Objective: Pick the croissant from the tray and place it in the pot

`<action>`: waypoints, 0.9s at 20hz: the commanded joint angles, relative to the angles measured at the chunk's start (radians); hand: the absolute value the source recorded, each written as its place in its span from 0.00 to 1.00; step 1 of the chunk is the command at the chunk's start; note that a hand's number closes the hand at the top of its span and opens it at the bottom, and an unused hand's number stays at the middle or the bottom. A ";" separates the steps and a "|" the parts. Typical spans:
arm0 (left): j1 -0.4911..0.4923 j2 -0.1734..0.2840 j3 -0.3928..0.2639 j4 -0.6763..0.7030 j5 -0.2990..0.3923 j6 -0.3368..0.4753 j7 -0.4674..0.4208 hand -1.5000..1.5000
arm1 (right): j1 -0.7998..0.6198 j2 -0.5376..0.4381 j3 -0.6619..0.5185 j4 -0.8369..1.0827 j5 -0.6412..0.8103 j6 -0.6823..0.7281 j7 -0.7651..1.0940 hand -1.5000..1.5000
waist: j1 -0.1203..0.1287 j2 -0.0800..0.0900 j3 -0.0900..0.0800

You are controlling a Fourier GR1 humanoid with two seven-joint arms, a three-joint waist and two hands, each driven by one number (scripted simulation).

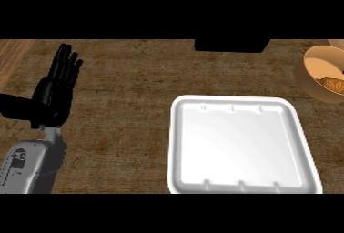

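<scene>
Brown mottled counter — white tray centre-right, tan pot at right edge.

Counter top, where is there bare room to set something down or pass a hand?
The widest bare stretch of counter lies between the resting left hand and the white tray. The tray's floor is bare too. It is tighter at the right edge, where the pot holding the croissant sits near the tray's far corner.

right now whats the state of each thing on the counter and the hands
tray: flat on the counter, nothing on it
pot: upright at the right edge, partly out of view, holds the croissant
croissant: lying inside the pot
left hand: open, fingers up, resting at the left, holds nothing
right hand: not in view
</scene>
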 commanded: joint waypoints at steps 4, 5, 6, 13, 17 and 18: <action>-0.002 -0.005 0.013 0.023 0.000 -0.008 -0.023 0.50 | -0.032 -0.044 -0.147 0.045 -0.149 0.088 0.047 0.00 | -0.010 -0.002 -0.001; 0.003 -0.018 -0.016 -0.016 -0.024 0.013 -0.009 0.50 | -0.020 -0.081 -0.170 0.057 -0.168 0.109 0.042 0.00 | 0.000 0.002 0.001; 0.012 -0.016 -0.022 -0.042 -0.030 0.024 0.017 0.50 | -0.029 -0.108 -0.183 0.059 -0.180 0.125 0.069 0.00 | 0.003 -0.001 0.001; 0.038 0.001 0.011 -0.039 0.010 -0.022 -0.004 0.50 | 0.059 -0.203 -0.277 0.059 -0.272 0.189 -0.003 0.00 | 0.001 0.003 0.002; 0.031 -0.007 0.004 -0.046 -0.016 0.007 0.003 0.50 | 0.149 -0.222 -0.304 0.074 -0.295 0.225 -0.057 0.00 | 0.004 0.006 0.004; -0.013 -0.011 0.004 -0.035 -0.009 0.014 0.041 0.50 | 0.108 -0.230 -0.301 0.058 -0.294 0.215 -0.025 0.00 | 0.006 0.006 0.004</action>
